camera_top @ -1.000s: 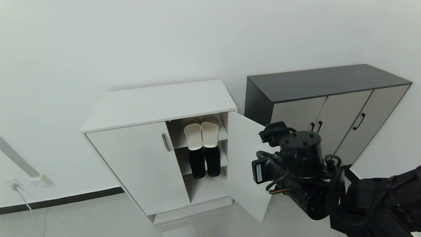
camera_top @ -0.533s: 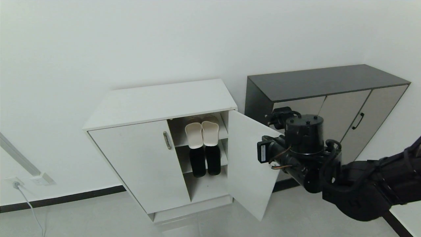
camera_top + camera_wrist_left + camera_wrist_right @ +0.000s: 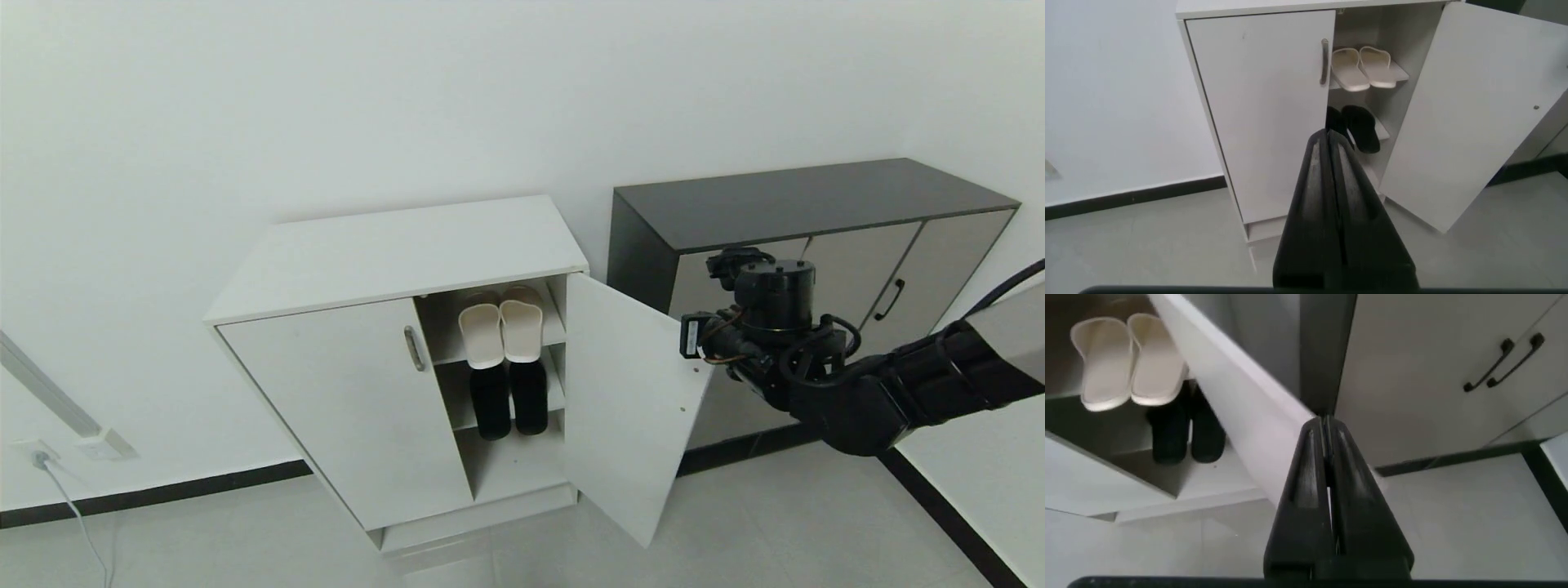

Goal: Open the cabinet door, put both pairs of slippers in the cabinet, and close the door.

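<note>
1. The left gripper point(image 3: 1327, 139) is held low in front of the white cabinet point(image 3: 392, 253), well apart from it. Its fingers are pressed together, and nothing is gripped or touched.
2. The left door point(image 3: 343, 408) of the cabinet is shut, with its metal handle point(image 3: 412, 351) at the inner edge.
3. In the opened right half, the white slippers point(image 3: 500, 333) lie side by side on the upper shelf. The black slippers point(image 3: 510, 398) lie side by side on the shelf directly below. Both pairs are thus already stowed.
4. The right door point(image 3: 633, 400) stands swung far out from the cabinet front. The step in hand is therefore judged to be the last one, closing the door.
5. The right gripper point(image 3: 1325, 425) is seen with its fingers closed against each other and nothing held between them. Its tips lie just beside the free edge of the right door, on the outer side. Whether the panel is actually touched cannot be told.
6. For the next move, the closed fingers would have to be set against the outer face of the door near its free edge. The panel would then be pushed round on its hinge until it sits flush beside the left door.
7. The dark cabinet point(image 3: 808, 204) stands behind the right arm point(image 3: 857, 392) with its doors shut, and it has no part in the task.
</note>
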